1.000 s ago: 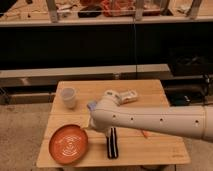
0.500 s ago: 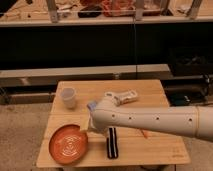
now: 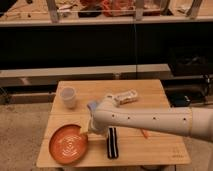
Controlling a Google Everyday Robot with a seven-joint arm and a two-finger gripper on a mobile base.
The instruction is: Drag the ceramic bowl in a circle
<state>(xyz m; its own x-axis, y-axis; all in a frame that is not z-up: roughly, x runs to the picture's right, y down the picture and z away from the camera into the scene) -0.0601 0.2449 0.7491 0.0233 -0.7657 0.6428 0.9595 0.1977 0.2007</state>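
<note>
The ceramic bowl (image 3: 68,145) is a wide, shallow orange-red dish with faint white lines inside. It sits at the front left corner of the wooden table (image 3: 155,150). My white arm reaches in from the right across the table. My gripper (image 3: 86,131) is at the bowl's upper right rim, at or just over the edge, and is mostly hidden behind the wrist.
A small white cup (image 3: 68,97) stands at the back left. A black oblong object (image 3: 113,142) lies right of the bowl. A white packet (image 3: 127,96) and a blue item (image 3: 92,106) lie behind the arm. A small orange piece (image 3: 145,133) lies under it. Dark shelving stands behind.
My arm has moved down, bringing the gripper onto the bowl's upper right rim. The bowl and the other objects have not visibly moved.
</note>
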